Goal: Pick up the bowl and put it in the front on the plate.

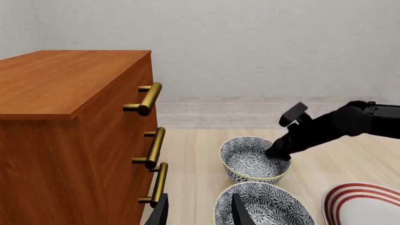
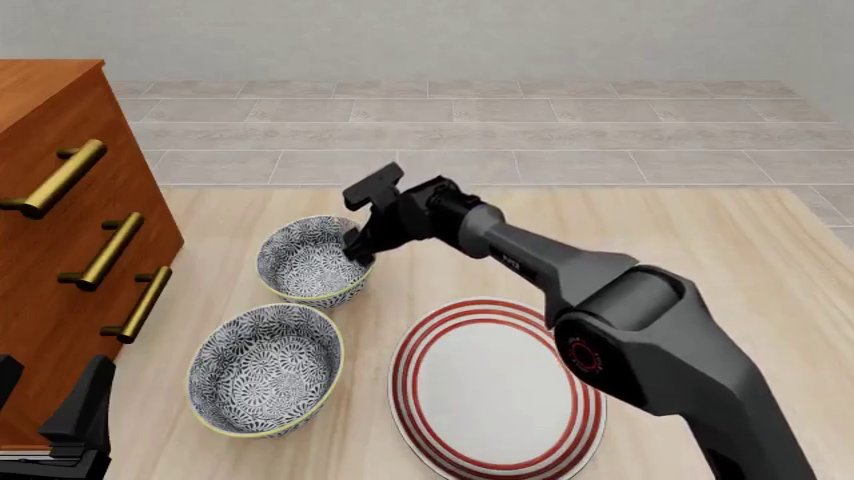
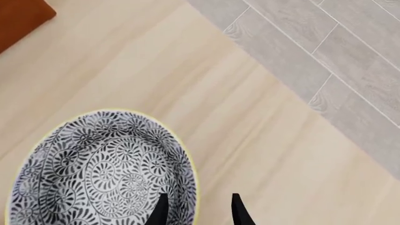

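Two floral blue-grey bowls stand on the table. My right gripper (image 2: 358, 250) is open at the far bowl (image 2: 310, 262), astride its right rim. In the right wrist view one finger (image 3: 161, 211) is inside that bowl (image 3: 93, 173) and the other is outside, both clear of the rim. The near bowl (image 2: 264, 370) sits closer to me, with the white plate (image 2: 491, 390) with red rings to its right. My left gripper (image 2: 51, 388) hangs open and empty at the near left, beside the near bowl (image 1: 265, 206).
A wooden dresser (image 2: 54, 200) with brass handles (image 2: 107, 250) stands along the left edge, close to both bowls. The right arm (image 2: 587, 290) stretches over the plate's far side. Grey tiled floor lies beyond the table's far edge.
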`<action>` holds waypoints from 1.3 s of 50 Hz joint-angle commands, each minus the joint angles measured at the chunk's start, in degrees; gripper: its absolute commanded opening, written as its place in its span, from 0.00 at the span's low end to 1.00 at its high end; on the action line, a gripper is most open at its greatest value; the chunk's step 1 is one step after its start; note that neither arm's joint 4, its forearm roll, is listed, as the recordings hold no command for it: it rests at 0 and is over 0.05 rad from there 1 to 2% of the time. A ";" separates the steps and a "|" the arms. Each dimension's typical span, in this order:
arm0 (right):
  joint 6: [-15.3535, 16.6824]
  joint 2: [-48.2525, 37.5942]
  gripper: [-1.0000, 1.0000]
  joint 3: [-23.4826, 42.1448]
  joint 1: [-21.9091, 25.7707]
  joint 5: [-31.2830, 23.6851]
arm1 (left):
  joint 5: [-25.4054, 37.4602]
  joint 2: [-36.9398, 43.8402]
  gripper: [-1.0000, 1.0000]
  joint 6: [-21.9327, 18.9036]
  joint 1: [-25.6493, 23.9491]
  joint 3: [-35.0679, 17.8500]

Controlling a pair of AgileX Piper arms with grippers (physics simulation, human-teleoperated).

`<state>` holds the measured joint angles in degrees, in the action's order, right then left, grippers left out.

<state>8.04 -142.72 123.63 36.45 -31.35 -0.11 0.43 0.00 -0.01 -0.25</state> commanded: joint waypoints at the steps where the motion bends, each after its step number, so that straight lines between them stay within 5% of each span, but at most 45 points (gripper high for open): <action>1: -0.23 -0.80 1.00 -0.21 0.35 0.30 | 0.00 0.00 1.00 0.00 0.00 0.00; 18: -0.14 -1.06 1.00 -0.80 0.88 0.74 | 0.00 0.00 1.00 0.00 0.00 0.00; 19: -0.03 -1.07 0.00 -0.40 0.75 0.58 | 0.00 0.00 1.00 0.00 0.00 0.00; 65: 0.33 -0.38 0.00 6.50 -1.25 -2.64 | 0.00 0.00 1.00 0.00 0.00 0.00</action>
<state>8.89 -142.96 128.07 36.34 -32.92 -0.11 0.43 0.00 -0.01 -0.25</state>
